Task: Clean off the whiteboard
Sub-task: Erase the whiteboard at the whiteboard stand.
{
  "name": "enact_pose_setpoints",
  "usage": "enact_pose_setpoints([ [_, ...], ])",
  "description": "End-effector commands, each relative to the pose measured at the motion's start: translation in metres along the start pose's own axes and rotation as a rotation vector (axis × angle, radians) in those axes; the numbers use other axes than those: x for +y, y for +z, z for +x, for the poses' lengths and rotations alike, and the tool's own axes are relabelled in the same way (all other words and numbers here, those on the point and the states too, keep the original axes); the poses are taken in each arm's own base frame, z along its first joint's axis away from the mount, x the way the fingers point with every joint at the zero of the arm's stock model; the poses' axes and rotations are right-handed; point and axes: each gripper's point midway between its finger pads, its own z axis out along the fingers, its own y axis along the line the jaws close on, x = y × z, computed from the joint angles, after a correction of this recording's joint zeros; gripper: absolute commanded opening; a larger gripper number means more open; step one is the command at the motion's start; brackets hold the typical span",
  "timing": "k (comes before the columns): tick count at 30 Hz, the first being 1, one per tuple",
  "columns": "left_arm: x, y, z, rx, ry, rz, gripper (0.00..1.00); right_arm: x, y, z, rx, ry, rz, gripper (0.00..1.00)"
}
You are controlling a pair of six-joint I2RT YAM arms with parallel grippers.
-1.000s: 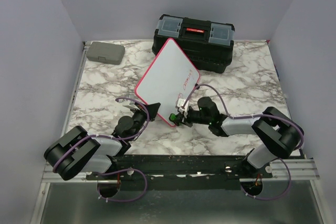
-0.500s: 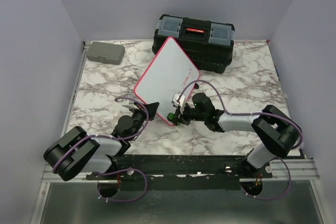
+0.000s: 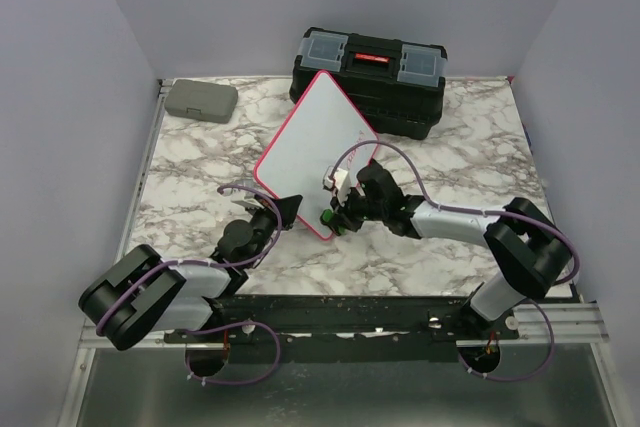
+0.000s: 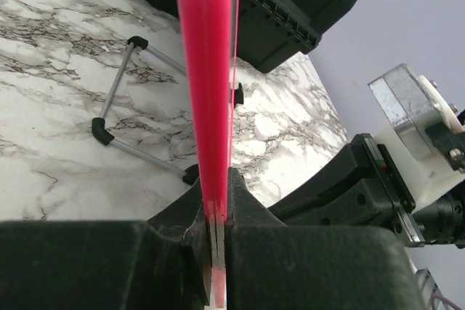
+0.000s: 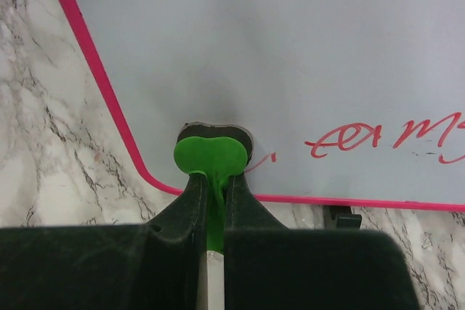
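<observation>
The whiteboard (image 3: 318, 137) has a pink frame and stands tilted on the marble table, leaning toward the toolbox. My left gripper (image 3: 284, 209) is shut on its lower left frame edge (image 4: 207, 70), seen edge-on in the left wrist view, jaws (image 4: 216, 183) clamped on the pink rim. My right gripper (image 3: 336, 213) is shut on a green eraser (image 5: 211, 156), whose dark pad presses on the board face (image 5: 254, 41) near the bottom corner. Red handwriting (image 5: 378, 136) runs to the right of the eraser.
A black toolbox (image 3: 368, 79) stands behind the board at the back. A small grey case (image 3: 201, 100) lies at the back left. The board's wire legs with black feet (image 4: 116, 92) rest on the marble behind it. The right arm (image 4: 378, 186) is close beside my left gripper.
My right gripper has turned almost in place on the board with the eraser. The red writing is still partly visible in the top view. The left gripper keeps its hold on the frame.
</observation>
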Motion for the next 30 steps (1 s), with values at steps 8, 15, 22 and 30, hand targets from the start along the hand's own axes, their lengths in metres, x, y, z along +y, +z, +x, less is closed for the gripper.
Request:
enact_pose_setpoints([
  [8,-0.049,0.002,-0.013,-0.008,-0.082,0.176,0.0,-0.005,-0.009,0.054,0.249,0.122,0.049,0.01],
  [15,-0.049,0.002,-0.013,-0.009,-0.086,0.18,0.0,0.029,-0.001,0.042,0.218,0.07,-0.036,0.01],
  [22,-0.048,0.001,-0.012,-0.007,-0.084,0.176,0.0,-0.032,-0.015,0.007,0.05,0.164,0.298,0.01],
  [30,-0.051,0.002,-0.015,-0.013,-0.083,0.185,0.0,-0.047,-0.025,0.031,0.125,0.219,0.343,0.01],
])
